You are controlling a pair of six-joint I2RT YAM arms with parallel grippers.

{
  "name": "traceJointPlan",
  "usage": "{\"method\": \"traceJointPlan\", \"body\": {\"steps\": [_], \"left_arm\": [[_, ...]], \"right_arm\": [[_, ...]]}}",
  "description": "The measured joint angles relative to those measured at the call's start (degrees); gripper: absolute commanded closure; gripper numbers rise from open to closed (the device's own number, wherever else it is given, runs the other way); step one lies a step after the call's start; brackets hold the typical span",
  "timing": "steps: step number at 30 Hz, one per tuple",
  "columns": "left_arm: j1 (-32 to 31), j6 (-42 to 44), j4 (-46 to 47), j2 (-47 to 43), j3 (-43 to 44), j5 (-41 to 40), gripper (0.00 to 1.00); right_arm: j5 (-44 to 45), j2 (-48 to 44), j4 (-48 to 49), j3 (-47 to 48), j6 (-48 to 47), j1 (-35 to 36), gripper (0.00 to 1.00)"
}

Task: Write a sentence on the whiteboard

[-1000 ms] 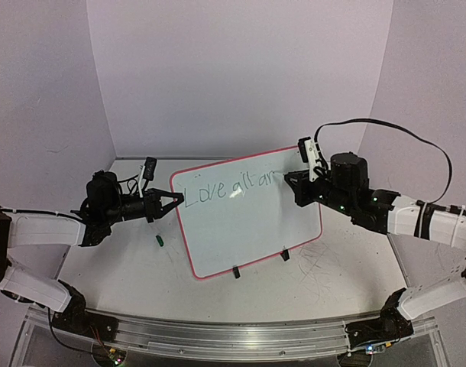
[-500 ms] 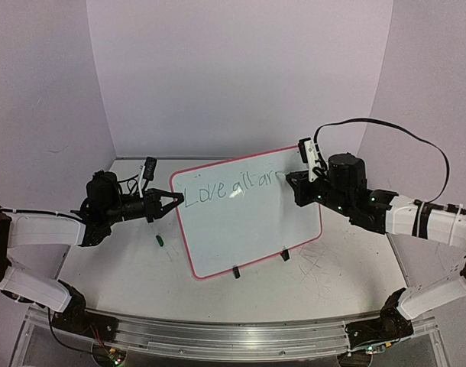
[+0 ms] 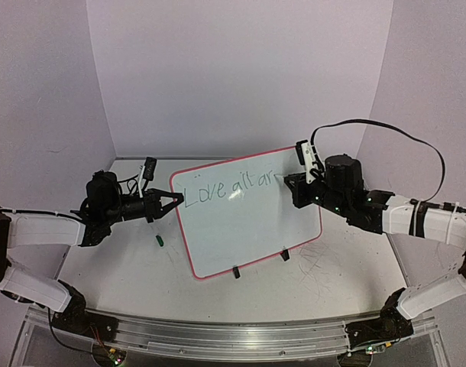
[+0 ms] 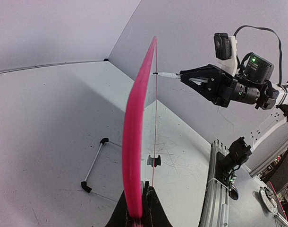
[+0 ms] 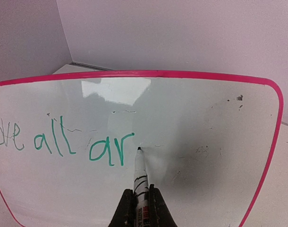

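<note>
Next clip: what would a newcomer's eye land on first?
The pink-rimmed whiteboard stands on edge mid-table, its left rim clamped by the left gripper. The right gripper holds a marker tip against it, just after green writing reading "Love all ar".

The whiteboard [image 3: 241, 229] was glossy white with a thin pink-red rim and two black clips [image 3: 235, 272]. The sentence [image 5: 63, 142] on it was green. The marker [image 5: 140, 176] was white with black bands and a dark tip. The table [image 3: 111, 267] was white, with grey scribbles on its right and a small green object [image 3: 160, 240] on its left.
</note>
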Motion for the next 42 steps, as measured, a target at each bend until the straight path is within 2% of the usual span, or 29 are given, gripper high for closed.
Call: {"method": "traceJointPlan", "body": {"steps": [20, 42], "left_arm": [[0.0, 0.0, 0.0, 0.0, 0.0, 0.0, 1.00], [0.0, 0.0, 0.0, -0.1, 0.0, 0.0, 1.00]], "right_arm": [[-2.9, 0.1, -1.1, -0.1, 0.2, 0.0, 1.00], [1.9, -0.7, -1.5, -0.7, 0.5, 0.0, 1.00]]}}
